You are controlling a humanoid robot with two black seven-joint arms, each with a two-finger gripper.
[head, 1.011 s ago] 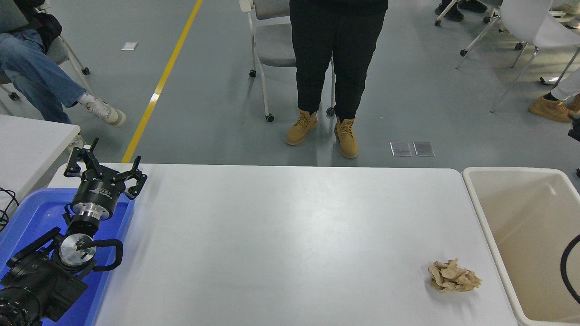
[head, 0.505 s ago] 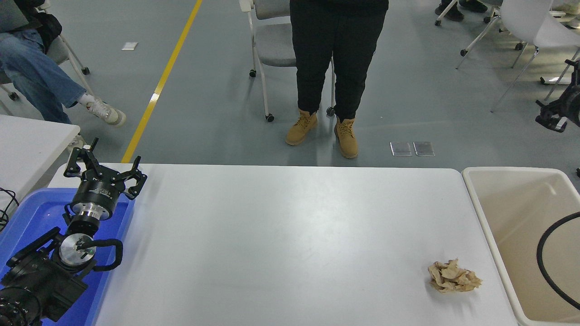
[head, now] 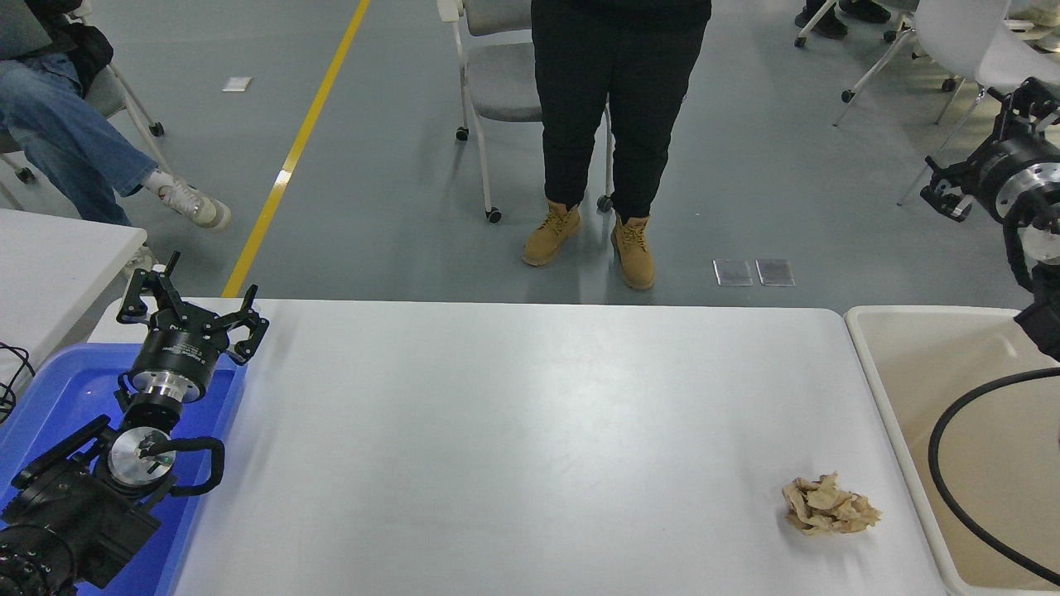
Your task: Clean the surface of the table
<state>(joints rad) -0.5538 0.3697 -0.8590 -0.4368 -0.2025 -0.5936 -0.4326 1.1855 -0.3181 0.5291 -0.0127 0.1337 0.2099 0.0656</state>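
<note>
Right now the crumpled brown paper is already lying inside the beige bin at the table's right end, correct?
Not quite: the head view shows the crumpled brown paper lying on the white table, near its right edge, beside the beige bin, not inside it.

My bench is open across nearly its whole width; I see only a crumpled paper wad near the right front corner, well apart from everything else. Just beside the right edge stands a beige bin, with a black cable looping over it. On the left, a blue tray and my parked left pincer block that corner. A person stands beyond the far edge.
</note>
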